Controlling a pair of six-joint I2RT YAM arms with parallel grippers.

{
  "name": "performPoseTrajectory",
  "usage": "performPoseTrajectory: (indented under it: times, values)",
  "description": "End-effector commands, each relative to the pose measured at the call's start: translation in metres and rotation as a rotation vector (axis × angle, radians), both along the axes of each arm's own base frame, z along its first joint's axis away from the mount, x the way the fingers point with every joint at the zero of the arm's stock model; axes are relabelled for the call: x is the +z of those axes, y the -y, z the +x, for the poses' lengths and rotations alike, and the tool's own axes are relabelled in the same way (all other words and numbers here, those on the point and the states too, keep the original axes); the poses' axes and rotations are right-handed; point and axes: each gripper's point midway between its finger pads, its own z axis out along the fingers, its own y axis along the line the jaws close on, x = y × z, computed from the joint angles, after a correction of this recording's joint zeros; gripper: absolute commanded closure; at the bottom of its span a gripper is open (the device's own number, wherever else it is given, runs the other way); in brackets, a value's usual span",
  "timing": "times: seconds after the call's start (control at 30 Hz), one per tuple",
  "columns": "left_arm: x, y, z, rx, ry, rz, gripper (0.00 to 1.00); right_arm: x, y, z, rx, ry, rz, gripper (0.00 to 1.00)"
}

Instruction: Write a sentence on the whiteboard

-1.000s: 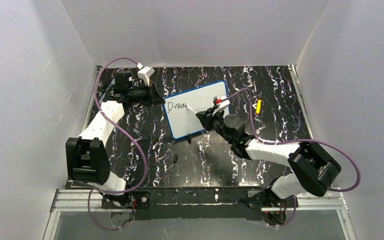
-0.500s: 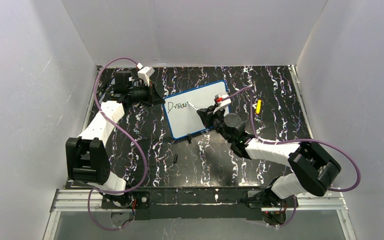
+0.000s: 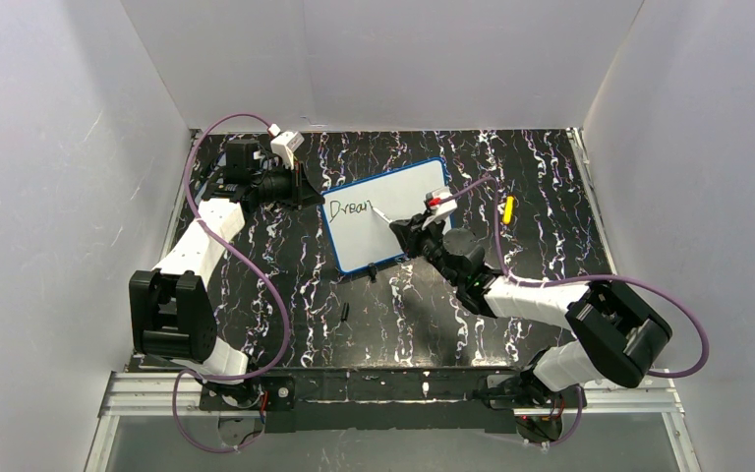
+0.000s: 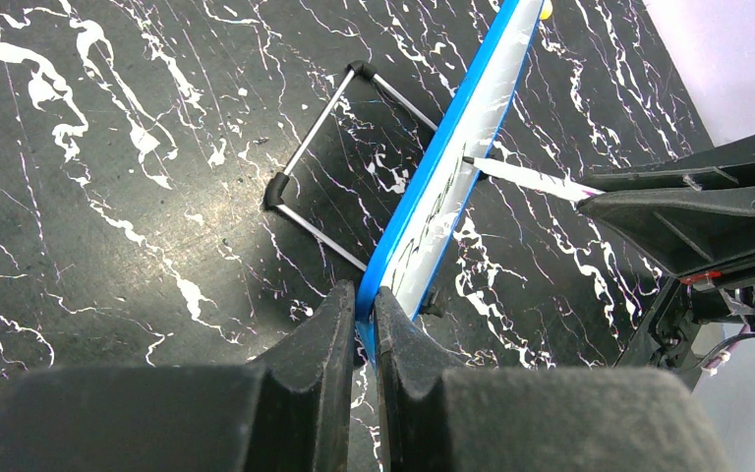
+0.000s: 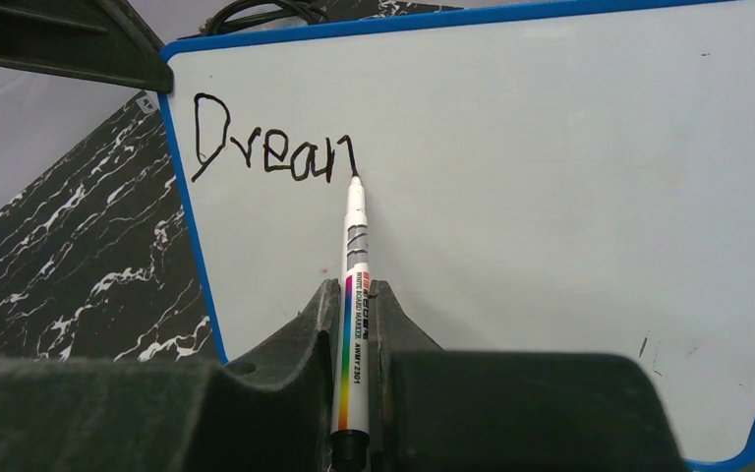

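Here, left claw (image 4: 366, 297) clamped on the blue rim of the whiteboard (image 5: 551, 197), right claw (image 5: 354, 293) gripping a marker (image 5: 355, 236), tip touching the sentence (image 5: 265, 152), "Drean".

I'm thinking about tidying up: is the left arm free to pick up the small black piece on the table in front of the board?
Probably not yet: the left gripper is shut on the blue rim of the whiteboard, though the black piece lies uncovered on the table.
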Motion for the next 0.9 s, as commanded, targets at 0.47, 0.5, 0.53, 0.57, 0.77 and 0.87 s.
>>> performPoseTrajectory:
  times: [0.47,0.5,0.53,0.57,0.77,0.87]
  values:
    - [0.016,0.005,-0.009,-0.027,0.025,-0.027,1.00,0.042,-0.002,0.017,-0.048,0.094,0.096,0.99]
    - [0.017,0.005,-0.009,-0.028,0.026,-0.027,1.00,0.042,-0.002,0.018,-0.051,0.096,0.093,0.99]
    - [0.016,0.005,-0.009,-0.028,0.025,-0.027,1.00,0.043,-0.001,0.019,-0.053,0.099,0.092,0.99]
    - [0.016,0.005,-0.009,-0.029,0.024,-0.028,1.00,0.043,-0.001,0.019,-0.054,0.099,0.090,0.99]
    - [0.017,0.005,-0.009,-0.029,0.025,-0.028,1.00,0.042,0.003,0.023,-0.077,0.099,0.088,0.99]
    - [0.016,0.006,-0.009,-0.029,0.025,-0.028,1.00,0.040,0.006,0.024,-0.090,0.093,0.083,0.99]
